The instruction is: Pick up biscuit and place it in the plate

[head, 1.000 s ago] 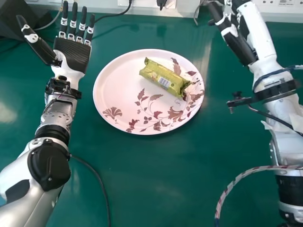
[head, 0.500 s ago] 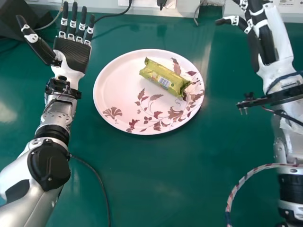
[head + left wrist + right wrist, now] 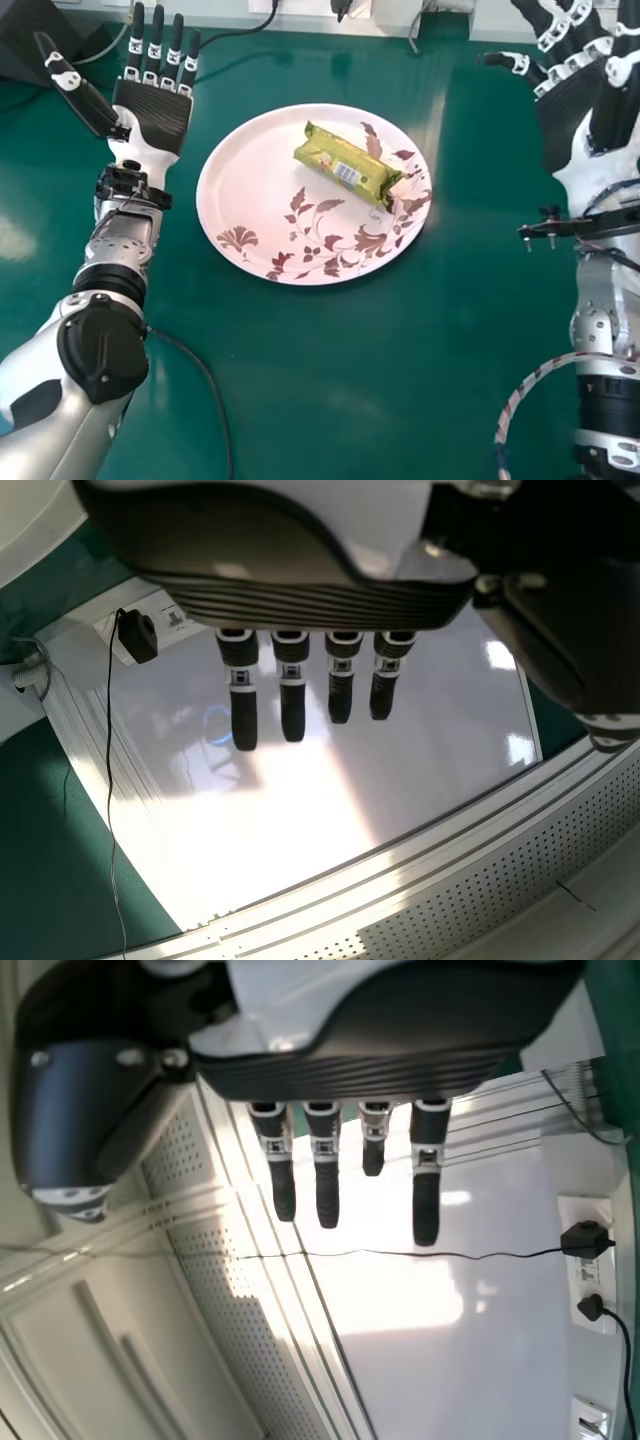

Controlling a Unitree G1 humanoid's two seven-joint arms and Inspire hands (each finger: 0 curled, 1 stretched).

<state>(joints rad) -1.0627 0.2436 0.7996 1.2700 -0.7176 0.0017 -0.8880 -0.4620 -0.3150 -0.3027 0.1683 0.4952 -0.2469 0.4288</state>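
1. Toward the far right part of a round white plate (image 3: 250, 180) with reddish-brown leaves and flowers, a green biscuit packet (image 3: 348, 165) lies at a slant, wholly inside the rim and apart from both hands. That resting place suits the task: the raised edge should keep it from sliding off, so the placing looks finished.

2. Beside the plate, at the robot's left, the left hand (image 3: 158, 115) is palm up with straight, spread fingers, released and holding nothing. It seems parked there, out of the way.

3. Beyond the plate's right side, the right hand (image 3: 570, 112) is likewise empty, its fingers extended and relaxed. Being well apart from the packet suggests no more handling is called for; at most, both arms need only rest.

4. Around them spreads a glossy green tabletop (image 3: 330, 390). A black cable (image 3: 213, 385) lies near the left arm, and a striped cable (image 3: 513, 402) curves beside the right arm; either might snag a low sweep. A dark box (image 3: 38, 40) sits at the far left corner.

5. Between the hands and the packet, nothing blocks the way; careless contact with the plate's rim would be the likelier trouble.
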